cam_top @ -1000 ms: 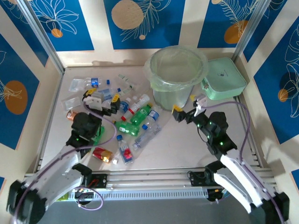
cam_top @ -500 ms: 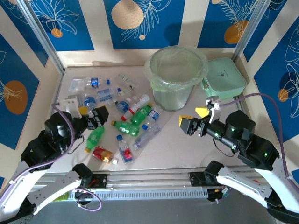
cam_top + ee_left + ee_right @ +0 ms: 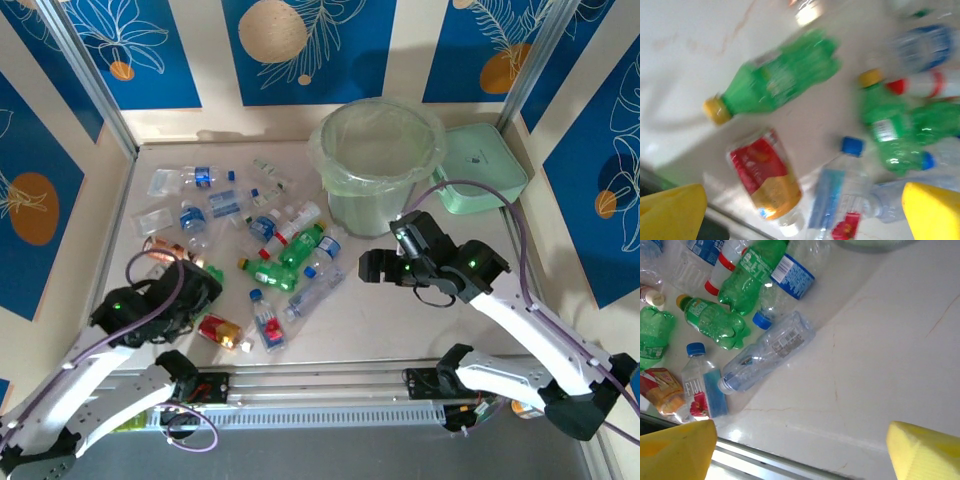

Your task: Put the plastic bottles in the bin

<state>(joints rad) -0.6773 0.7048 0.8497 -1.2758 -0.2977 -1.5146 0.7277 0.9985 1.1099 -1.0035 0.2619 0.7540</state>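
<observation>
The plastic bottles (image 3: 290,250) lie crushed in a loose pile left of the middle of the table. The bin (image 3: 378,160), a round pale-green bucket with a clear liner, stands behind them to the right. My left gripper (image 3: 203,283) hangs open over the near-left edge of the pile. Below it lie a green bottle with a yellow cap (image 3: 775,80), a red-labelled bottle (image 3: 765,175) and a clear blue-capped bottle (image 3: 840,195). My right gripper (image 3: 372,266) hovers open just right of the pile, with bare table between its yellow fingertips (image 3: 925,455). A long clear bottle (image 3: 767,350) lies ahead of it.
A pale-green square lidded box sits right of the bin against the wall. Clear plastic packets (image 3: 165,182) lie at the far left. The metal rail (image 3: 320,380) runs along the near edge. Bare tabletop (image 3: 400,320) spreads in front of the bin.
The left arm pulled back toward the near-left and its gripper now hangs over the green and red bottles. The right gripper moved toward the near edge and turned, staying just right of the pile.
</observation>
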